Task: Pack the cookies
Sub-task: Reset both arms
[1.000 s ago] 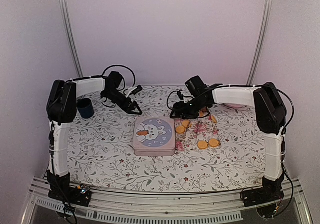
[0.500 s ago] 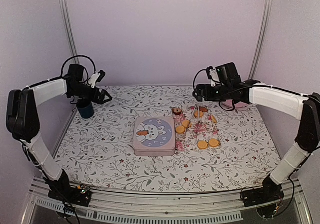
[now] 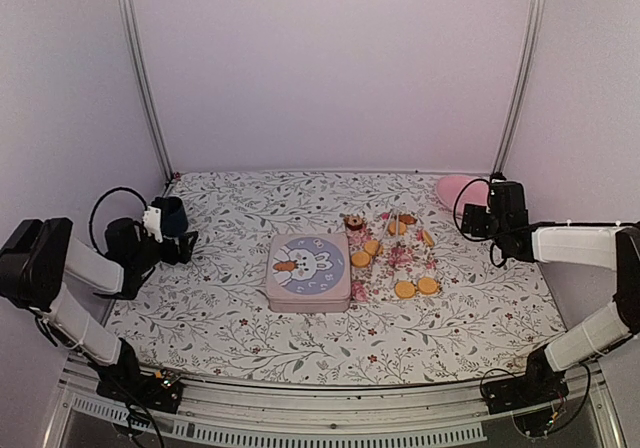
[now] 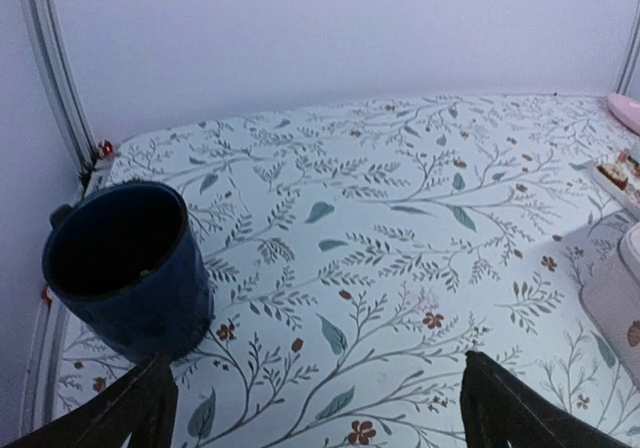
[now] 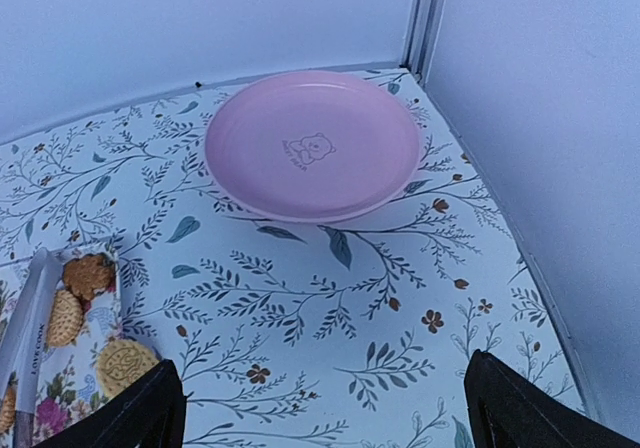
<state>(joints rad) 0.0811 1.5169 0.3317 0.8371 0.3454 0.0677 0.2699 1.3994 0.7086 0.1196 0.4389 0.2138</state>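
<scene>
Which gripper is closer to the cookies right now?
Right. The right gripper hangs open just to the right of the cookies, facing the pink plate. The left gripper is far off on the left, beside the blue cup.

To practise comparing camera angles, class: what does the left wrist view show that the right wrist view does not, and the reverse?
Left wrist only: the blue cup and a corner of the tin. Right wrist only: the bear print on the pink plate, and the cookies, plainly visible. Both: the leafy tablecloth, some of that plate, and each arm's own open tool: left tool, right tool.
</scene>
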